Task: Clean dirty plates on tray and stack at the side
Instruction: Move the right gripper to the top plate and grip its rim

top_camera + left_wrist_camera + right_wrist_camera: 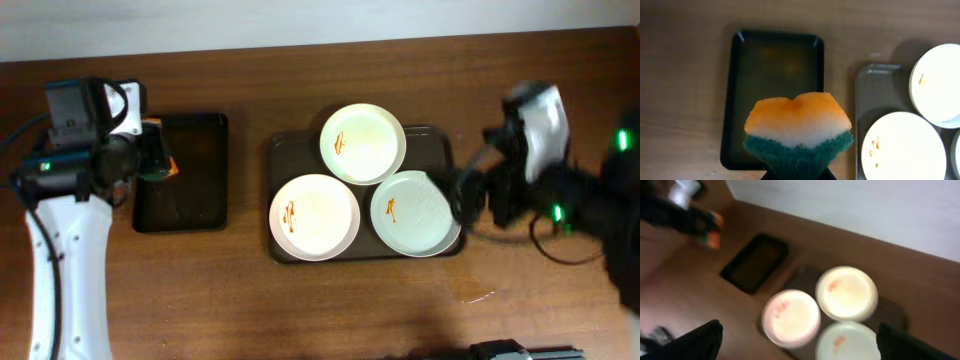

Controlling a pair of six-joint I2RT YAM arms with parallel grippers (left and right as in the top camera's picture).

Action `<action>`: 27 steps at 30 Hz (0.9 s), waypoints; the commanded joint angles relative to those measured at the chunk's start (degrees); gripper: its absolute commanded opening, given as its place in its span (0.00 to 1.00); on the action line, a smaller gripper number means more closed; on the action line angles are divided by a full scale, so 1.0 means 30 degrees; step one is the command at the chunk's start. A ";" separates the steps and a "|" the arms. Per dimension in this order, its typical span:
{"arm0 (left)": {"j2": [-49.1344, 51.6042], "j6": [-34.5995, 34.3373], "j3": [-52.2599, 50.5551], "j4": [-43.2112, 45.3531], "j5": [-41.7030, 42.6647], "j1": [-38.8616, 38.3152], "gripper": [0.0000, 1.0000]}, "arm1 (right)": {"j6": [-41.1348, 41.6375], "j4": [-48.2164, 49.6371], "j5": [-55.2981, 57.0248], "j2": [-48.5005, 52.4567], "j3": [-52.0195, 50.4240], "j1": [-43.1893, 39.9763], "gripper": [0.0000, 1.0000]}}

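So, the sponge [797,131] is pinched in my left jaws, squeezed in at the waist with its green layer nearest them. It hangs over the small black tray [775,75] at the left of the overhead frame. The three plates [363,143] sit on the big brown tray [283,150] in the middle, one at the top and two side by side below it. Each shows an orange smear, so none reads as clean to me.

From the sponge the plates lie to the right, across the black tray and a strip of bare counter [250,300]. The lower left plate [314,217] is the closest one to it.

My right jaws are spread wide. In the blurred right wrist view the two dark fingers [697,340] sit at opposite lower corners of the frame, with all three plates between them. Overhead, the right arm [520,170] has its jaws just beside the right rim of the lower right plate [415,213]; they are well above it, not touching it.

I judge the right side nearer to a plate than the left, so it should take that one, and the sponge has to travel right to meet it. Nothing is stacked at the side yet.
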 commanded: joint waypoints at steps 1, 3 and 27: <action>0.1326 -0.0182 0.0226 0.0015 0.0452 -0.0022 0.00 | 0.3832 -0.0925 -0.3067 0.2761 0.1457 0.0109 0.98; 0.1647 -0.0182 0.0226 0.0000 0.0444 -0.0022 0.00 | 0.4845 -0.1209 -0.4473 0.4495 0.1428 0.0131 0.98; 0.1800 -0.0175 0.0226 0.0087 0.0291 -0.0022 0.00 | 0.4393 -0.0729 0.8568 1.9810 0.0437 0.7708 0.42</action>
